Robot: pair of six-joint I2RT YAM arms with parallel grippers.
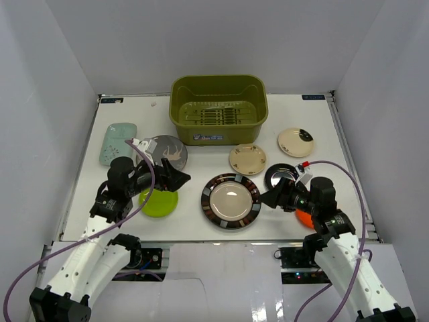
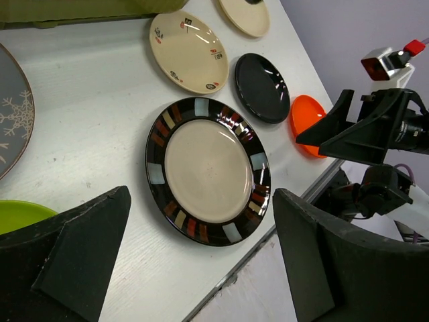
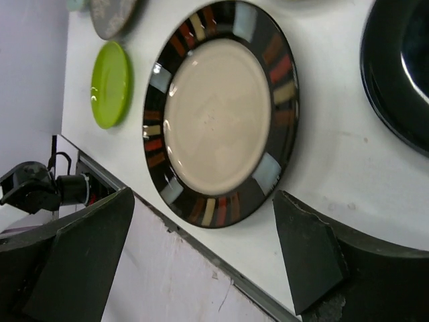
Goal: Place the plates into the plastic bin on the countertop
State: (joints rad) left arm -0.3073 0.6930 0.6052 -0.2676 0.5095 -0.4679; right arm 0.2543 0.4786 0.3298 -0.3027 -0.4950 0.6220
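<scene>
**Top view.** We see the left gripper and the right gripper both spread wide and holding nothing. They face each other across the large brown-rimmed plate, which lies flat on the countertop between their tips. The plastic bin stands beyond both grippers and has no plate in it.

**Left wrist view.** The plate lies ahead of and below the parted left fingers, clear of them. The black plate and the orange plate lie farther ahead, near the opposite gripper.

**Right wrist view.** The same plate lies ahead of the parted right fingers, untouched, with its edge close to the table's edge.

**Handling.** We judge the plate to be glazed ceramic: stiff, fairly heavy, slick and easily chipped. Lying flat, it offers only its raised rim as a hold. One finger would have to slip under the rim and the other press on the patterned band. Its weight suggests a hold on opposite sides.
</scene>
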